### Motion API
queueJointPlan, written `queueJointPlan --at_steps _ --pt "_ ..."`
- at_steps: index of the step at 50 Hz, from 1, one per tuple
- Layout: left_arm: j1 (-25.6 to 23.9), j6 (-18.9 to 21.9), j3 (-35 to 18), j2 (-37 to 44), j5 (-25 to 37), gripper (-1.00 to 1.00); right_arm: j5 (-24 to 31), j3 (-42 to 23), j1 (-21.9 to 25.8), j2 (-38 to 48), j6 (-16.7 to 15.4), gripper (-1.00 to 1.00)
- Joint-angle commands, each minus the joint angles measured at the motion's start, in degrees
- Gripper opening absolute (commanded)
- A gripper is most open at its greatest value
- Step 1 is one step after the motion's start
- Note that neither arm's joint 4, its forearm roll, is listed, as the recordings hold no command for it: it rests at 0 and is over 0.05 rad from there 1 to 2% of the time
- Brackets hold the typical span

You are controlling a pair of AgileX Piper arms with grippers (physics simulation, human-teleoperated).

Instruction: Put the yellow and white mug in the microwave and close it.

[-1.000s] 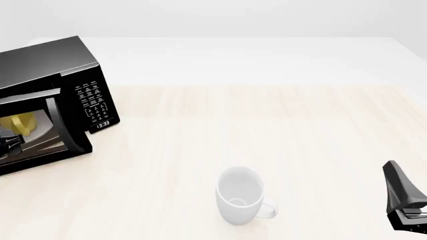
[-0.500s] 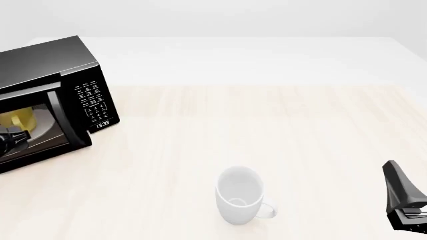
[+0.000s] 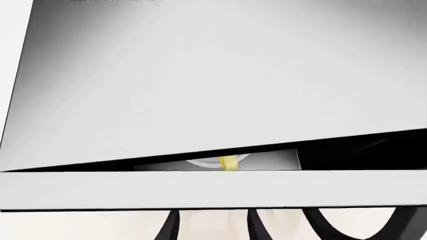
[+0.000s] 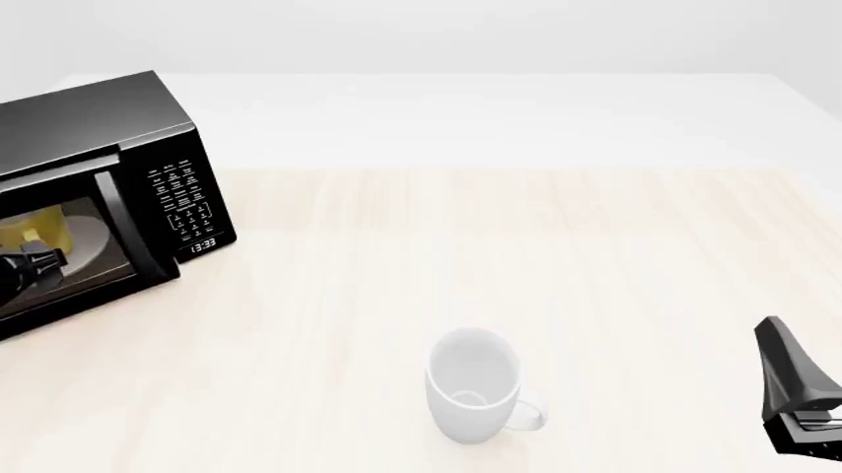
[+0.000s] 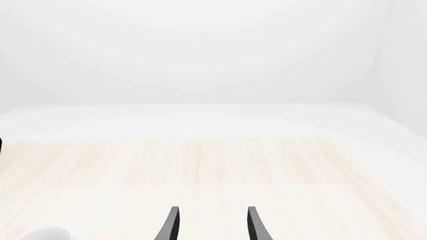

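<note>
The small yellow and white mug (image 4: 37, 229) is seen standing on the white turntable inside the black box-shaped microwave (image 4: 125, 123), behind its nearly shut glass-window door (image 4: 66, 251). The left gripper (image 4: 24, 268) is pressed close against that door's outer face, its fingers (image 3: 170, 225) held slightly apart and empty; a final push away from the arm is judged to be needed. The right gripper (image 5: 210, 222) is parked well apart, part open, holding nothing. Two mugs are counted, including one larger all-white mug (image 4: 474, 384), and one microwave.
</note>
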Motion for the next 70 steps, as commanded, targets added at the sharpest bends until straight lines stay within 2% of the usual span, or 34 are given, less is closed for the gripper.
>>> queueJointPlan --at_steps 1,25,37,57,70 --pt "-0.7 -1.1 -1.5 0.8 0.4 1.00 0.0 0.0 0.0 0.0 0.0 1.00" --pt "-1.0 -2.0 -3.9 2.1 1.0 1.00 0.0 0.0 0.0 0.0 0.0 1.00" --pt "0.7 -2.4 -4.5 1.8 1.0 1.00 0.0 0.0 0.0 0.0 0.0 1.00" --pt "0.2 -2.1 -1.3 -0.4 0.8 1.00 0.0 0.0 0.0 0.0 0.0 1.00" --pt "2.1 -1.9 1.0 -1.7 0.2 1.00 0.0 0.0 0.0 0.0 0.0 1.00"
